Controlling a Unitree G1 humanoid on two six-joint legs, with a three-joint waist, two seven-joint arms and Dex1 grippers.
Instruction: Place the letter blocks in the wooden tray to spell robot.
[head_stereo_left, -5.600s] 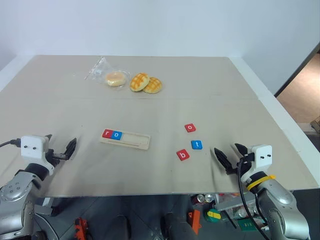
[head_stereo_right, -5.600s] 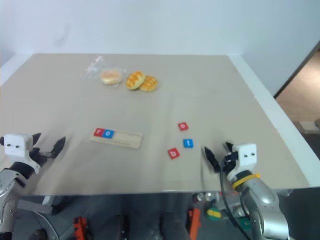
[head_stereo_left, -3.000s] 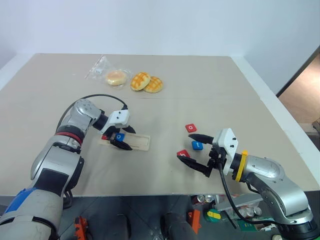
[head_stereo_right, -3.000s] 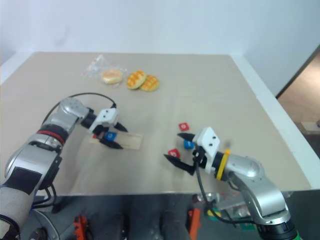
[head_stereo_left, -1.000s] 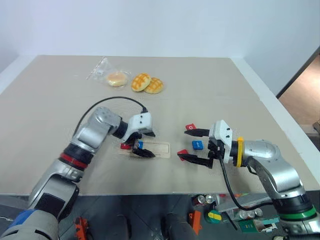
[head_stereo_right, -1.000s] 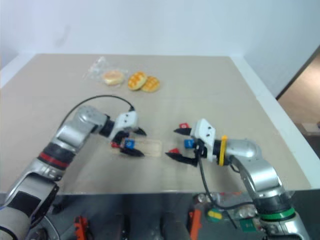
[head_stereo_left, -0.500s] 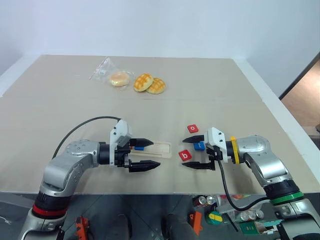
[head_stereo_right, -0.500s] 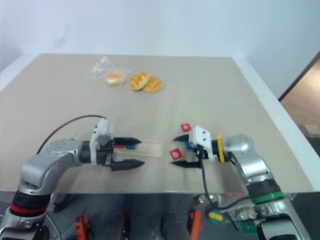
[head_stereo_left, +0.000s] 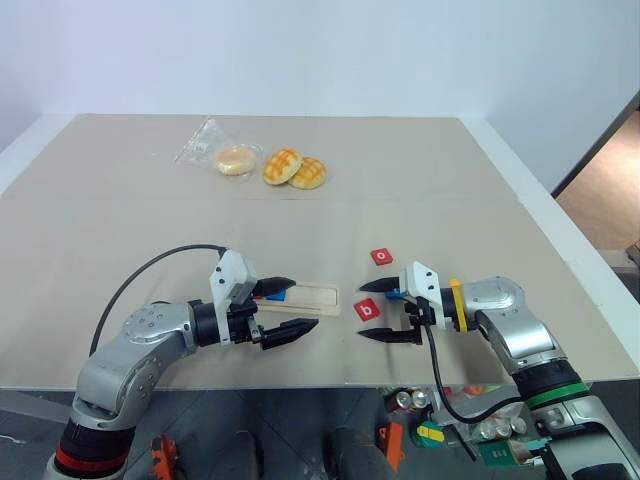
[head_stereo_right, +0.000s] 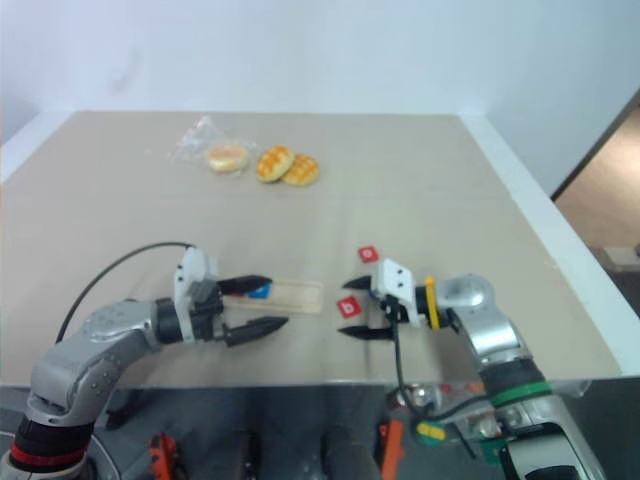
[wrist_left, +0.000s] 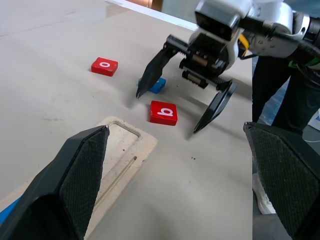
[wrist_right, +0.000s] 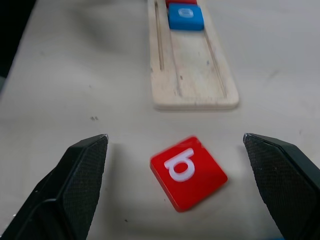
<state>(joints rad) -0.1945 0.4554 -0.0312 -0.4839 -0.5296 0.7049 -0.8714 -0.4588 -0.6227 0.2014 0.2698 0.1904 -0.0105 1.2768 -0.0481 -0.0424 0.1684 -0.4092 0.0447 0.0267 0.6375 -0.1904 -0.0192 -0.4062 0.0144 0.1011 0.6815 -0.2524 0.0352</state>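
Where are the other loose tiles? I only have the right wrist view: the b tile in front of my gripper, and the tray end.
Observer: A red o tile lies further back on the table, apart from the b tile.
Operator: Any more?
Observer: A blue tile lies by the right gripper, behind one finger; I cannot read its letter.
Operator: And my other arm?
Observer: The left gripper is open at the tray, pointing toward the b tile.
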